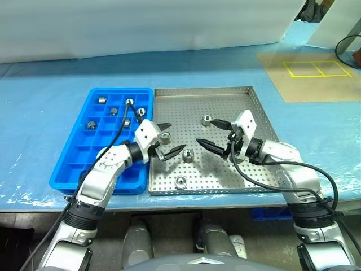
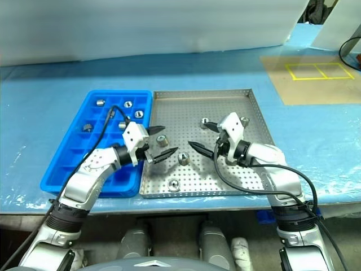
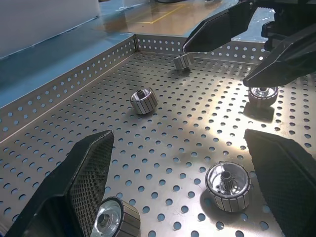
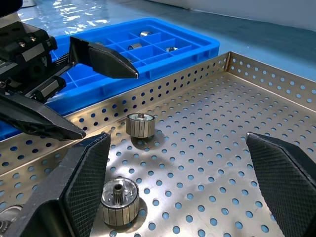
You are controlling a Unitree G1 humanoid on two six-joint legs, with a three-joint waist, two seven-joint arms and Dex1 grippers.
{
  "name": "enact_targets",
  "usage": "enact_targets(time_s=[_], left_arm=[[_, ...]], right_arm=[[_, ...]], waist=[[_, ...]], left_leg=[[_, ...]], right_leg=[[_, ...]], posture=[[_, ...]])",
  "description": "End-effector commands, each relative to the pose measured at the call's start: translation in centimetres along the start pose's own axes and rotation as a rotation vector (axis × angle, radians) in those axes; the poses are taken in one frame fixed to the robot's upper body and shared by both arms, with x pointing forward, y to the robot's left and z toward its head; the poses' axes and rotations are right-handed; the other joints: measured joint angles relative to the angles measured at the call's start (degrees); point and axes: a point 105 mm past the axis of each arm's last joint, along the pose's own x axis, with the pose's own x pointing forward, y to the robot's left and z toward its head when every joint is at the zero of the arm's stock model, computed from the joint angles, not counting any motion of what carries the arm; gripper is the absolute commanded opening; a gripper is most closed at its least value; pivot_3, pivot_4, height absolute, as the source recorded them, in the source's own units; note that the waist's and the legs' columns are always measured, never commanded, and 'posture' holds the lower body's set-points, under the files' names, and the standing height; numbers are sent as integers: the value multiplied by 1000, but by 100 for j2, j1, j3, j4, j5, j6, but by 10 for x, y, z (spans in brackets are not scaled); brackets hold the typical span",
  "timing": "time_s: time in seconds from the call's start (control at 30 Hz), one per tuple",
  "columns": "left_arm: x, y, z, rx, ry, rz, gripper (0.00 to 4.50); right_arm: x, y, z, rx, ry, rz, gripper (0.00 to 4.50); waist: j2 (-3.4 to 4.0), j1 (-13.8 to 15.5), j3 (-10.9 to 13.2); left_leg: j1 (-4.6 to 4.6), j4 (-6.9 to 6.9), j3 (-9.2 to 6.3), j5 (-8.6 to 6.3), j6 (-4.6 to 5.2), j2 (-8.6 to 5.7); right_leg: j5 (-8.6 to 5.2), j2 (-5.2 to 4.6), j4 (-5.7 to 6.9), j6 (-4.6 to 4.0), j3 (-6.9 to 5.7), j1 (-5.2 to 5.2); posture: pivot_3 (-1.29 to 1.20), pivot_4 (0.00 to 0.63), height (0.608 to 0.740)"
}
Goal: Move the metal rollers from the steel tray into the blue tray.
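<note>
The steel tray (image 1: 231,104) sits mid-table with several metal rollers loose on its perforated floor: one (image 1: 188,156) between my two grippers, one (image 1: 180,182) by the near rim, one (image 1: 207,119) farther back. The blue tray (image 1: 72,166) lies against its left side with several rollers (image 1: 114,111) in the far compartments. My left gripper (image 1: 172,139) hovers over the steel tray's left part, open and empty. Facing it from the right, my right gripper (image 1: 207,132) is also open and empty. The left wrist view shows rollers (image 3: 228,180) low between its fingers (image 3: 89,173).
Both trays rest on a blue-covered table (image 1: 51,107). A tan mat with yellow taped squares (image 1: 316,79) lies at the far right. A white sheet (image 1: 141,28) covers the back. Black cables run along both arms.
</note>
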Motion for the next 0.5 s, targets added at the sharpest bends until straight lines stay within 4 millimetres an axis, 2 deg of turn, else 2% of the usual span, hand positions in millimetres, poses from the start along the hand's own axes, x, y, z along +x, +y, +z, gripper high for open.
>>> enact_targets(time_s=[0.03,0.37,0.5], left_arm=[[2,-3,10,24,-20,-20,4415],[2,1,11,25,-13,-14,4415],[4,9,11,50,53,-8,4415]], right_arm=[[-3,-1,13,-29,-38,-2,4492],[-2,0,12,-25,-32,-6,4492],[-1,0,10,-26,-20,-2,4492]], waist=[[0,-4,0],[0,-4,0],[0,-5,0]], left_leg=[[0,0,0,0,0,0],[0,0,0,0,0,0],[0,0,0,0,0,0]], right_leg=[[0,0,0,0,0,0],[0,0,0,0,0,0],[0,0,0,0,0,0]], posture=[[-148,150,740],[-153,150,740],[-152,150,740]])
